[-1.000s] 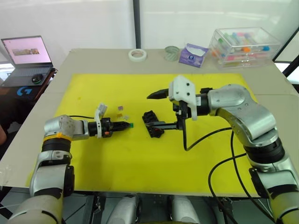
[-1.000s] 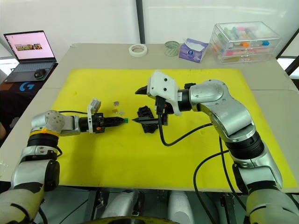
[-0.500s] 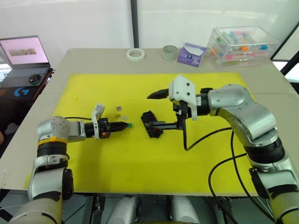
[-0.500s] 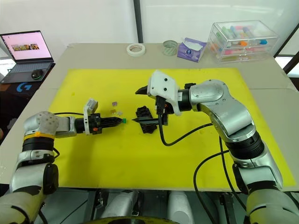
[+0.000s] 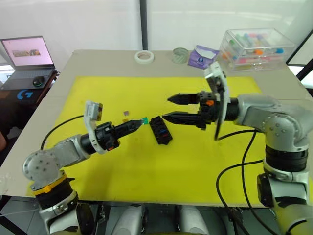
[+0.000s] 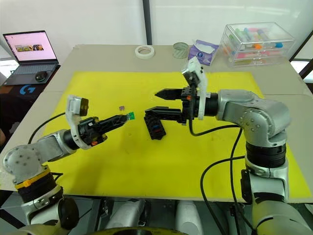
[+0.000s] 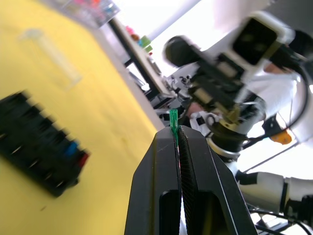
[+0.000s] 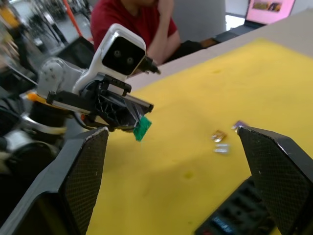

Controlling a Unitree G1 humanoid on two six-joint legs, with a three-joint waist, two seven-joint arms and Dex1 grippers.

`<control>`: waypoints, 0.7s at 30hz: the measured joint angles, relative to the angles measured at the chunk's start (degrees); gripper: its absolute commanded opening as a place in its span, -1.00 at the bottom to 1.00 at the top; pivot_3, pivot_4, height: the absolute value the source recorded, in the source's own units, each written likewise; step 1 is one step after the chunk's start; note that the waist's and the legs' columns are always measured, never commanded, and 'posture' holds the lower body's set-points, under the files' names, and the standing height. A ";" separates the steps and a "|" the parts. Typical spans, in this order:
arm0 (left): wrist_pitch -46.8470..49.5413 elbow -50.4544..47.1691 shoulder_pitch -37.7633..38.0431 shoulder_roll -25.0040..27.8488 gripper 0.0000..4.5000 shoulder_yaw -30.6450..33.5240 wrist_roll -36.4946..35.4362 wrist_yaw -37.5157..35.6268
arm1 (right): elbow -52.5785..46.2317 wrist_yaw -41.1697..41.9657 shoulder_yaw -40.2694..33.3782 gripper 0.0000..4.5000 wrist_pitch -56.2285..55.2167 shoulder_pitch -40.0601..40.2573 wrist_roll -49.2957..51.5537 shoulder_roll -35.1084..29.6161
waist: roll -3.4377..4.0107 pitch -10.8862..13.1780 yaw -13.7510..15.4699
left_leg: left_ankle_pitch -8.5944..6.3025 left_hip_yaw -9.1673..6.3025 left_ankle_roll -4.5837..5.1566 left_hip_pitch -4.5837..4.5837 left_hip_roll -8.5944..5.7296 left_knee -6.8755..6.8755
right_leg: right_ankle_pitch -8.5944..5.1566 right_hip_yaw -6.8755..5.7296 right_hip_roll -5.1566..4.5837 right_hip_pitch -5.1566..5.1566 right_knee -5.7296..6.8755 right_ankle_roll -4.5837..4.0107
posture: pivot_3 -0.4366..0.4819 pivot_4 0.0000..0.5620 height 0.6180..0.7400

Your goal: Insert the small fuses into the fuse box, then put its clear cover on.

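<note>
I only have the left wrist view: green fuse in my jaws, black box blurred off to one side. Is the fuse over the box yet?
Observer: Not yet. The green fuse in the left gripper is short of the fuse box, with a strip of yellow mat between them.
Operator: Where is the right gripper?
Observer: The right gripper hangs well above the box's far end, jaws open, holding nothing.
Operator: Any fuses waiting?
Observer: Yes, loose fuses lie on the mat on the far side of the left gripper's jaws.
</note>
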 measured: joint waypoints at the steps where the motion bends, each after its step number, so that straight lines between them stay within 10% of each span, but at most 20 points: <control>1: -0.77 -0.18 0.00 0.40 -0.97 -0.05 -1.66 1.23 | 0.52 -1.16 -1.58 1.00 2.25 -0.02 2.58 0.77 | 0.00 0.00 -0.01 | 0.00 0.00 0.00 0.00 0.00 0.00 | 0.00 0.00 0.00 0.01 0.00 0.00 | -0.05 -0.47 1.00; 12: -11.47 -0.08 3.41 5.17 -0.97 -6.48 -18.03 13.89 | 3.34 -18.38 -8.67 1.00 11.16 2.31 22.30 9.99 | 0.00 0.00 -0.03 | 0.00 0.00 0.00 0.01 0.00 -0.01 | 0.00 0.01 0.00 0.01 0.00 0.00 | -0.05 -0.47 1.00; 16: -15.79 -0.05 4.06 7.79 -1.00 -9.68 -22.43 16.70 | 2.69 -24.30 -7.93 0.60 9.26 3.16 25.33 11.11 | 0.00 0.00 -0.14 | 0.00 0.01 0.00 0.01 0.00 -0.02 | 0.00 0.03 0.01 -0.01 0.00 0.00 | -0.05 -0.47 1.00; 21: -19.70 0.49 4.85 11.21 -1.00 -13.10 -26.62 18.03 | 2.09 -29.87 -6.22 0.60 6.45 5.04 30.40 11.42 | 0.00 0.00 -0.15 | 0.00 0.01 0.00 0.01 0.00 -0.03 | 0.00 0.03 0.01 -0.01 0.00 0.00 | -0.05 -0.47 1.00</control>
